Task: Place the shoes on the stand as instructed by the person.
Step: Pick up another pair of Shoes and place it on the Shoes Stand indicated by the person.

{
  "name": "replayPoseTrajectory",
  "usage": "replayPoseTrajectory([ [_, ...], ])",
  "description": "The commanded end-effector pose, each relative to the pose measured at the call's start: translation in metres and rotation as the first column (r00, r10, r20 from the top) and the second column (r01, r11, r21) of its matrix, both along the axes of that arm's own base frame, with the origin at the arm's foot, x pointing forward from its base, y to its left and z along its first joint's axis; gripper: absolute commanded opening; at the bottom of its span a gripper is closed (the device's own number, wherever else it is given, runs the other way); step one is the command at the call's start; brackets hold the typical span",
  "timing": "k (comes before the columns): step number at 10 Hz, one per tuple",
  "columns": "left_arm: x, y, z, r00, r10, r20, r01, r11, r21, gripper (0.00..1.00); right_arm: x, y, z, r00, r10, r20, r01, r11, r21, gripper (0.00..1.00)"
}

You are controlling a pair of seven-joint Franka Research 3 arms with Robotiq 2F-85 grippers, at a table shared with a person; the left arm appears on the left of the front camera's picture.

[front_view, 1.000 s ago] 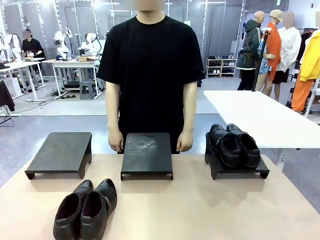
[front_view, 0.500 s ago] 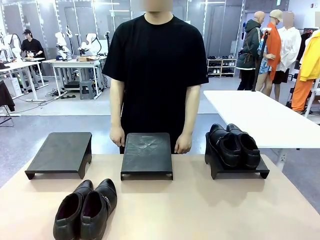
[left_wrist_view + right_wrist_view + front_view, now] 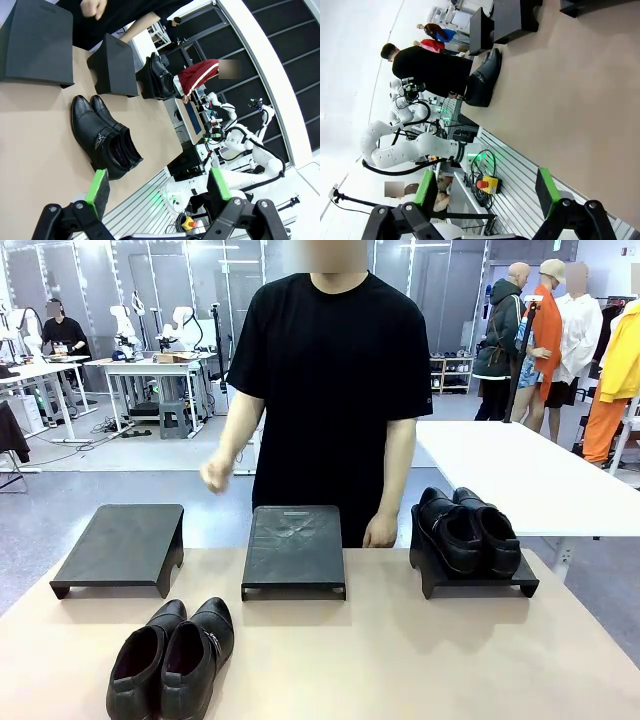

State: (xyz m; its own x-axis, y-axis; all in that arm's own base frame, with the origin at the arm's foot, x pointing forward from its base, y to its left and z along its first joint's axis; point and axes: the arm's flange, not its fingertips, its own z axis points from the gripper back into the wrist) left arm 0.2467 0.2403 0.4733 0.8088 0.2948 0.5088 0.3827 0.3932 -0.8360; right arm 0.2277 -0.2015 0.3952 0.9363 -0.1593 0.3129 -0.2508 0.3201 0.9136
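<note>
i see my left tool (image 3: pixel 157 184) and right tool (image 3: pixel 485 187) both spread open and empty, one pair of shoes (image 3: pixel 172 658) on the table (image 3: pixel 400 660), the person's hand (image 3: pixel 215 475) raised.

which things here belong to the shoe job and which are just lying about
Job: near pair of shoes; far pair of shoes; left stand; middle stand; right stand; person's raised hand.
Lying about: white side table; far workbench.
</note>
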Motion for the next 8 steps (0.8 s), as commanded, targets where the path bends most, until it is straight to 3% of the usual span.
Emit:
replayPoseTrajectory([
  [1, -0.0002, 0.0013, 0.0016, 1.000, -0.007, 0.018, 0.008, 1.000, -0.011, 1.00, -0.0043, -0.0001, 0.0046, 1.000, 0.015, 0.004, -0.015, 1.000, -0.008, 1.00],
  [8, -0.0002, 0.0013, 0.0016, 1.000, -0.007, 0.018, 0.008, 1.000, -0.011, 1.00, -0.0043, -0.0001, 0.0046, 1.000, 0.015, 0.004, -0.015, 1.000, -0.008, 1.00],
])
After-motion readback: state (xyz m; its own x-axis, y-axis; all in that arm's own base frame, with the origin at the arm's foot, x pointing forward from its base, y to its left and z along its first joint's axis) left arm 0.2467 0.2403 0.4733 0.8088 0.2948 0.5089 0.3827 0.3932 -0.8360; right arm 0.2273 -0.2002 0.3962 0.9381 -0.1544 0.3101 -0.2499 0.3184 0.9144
